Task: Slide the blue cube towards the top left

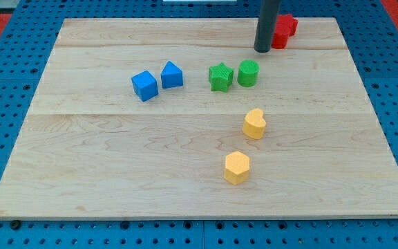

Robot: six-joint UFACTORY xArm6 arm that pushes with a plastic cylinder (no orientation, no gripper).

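Note:
The blue cube (144, 85) lies on the wooden board (116, 159), left of the middle. A second blue block (172, 74), with a sloped top, sits just to its right, close by. My tip (262, 50) is at the view's top, right of centre, far to the right of the blue cube. It stands just left of a red block (284, 30), which the rod partly hides.
A green star-shaped block (220, 77) and a green cylinder (248, 72) sit side by side right of the blue blocks. Two yellow blocks lie lower: one (254, 124) at mid-right, a hexagonal one (237, 167) below it. Blue pegboard surrounds the board.

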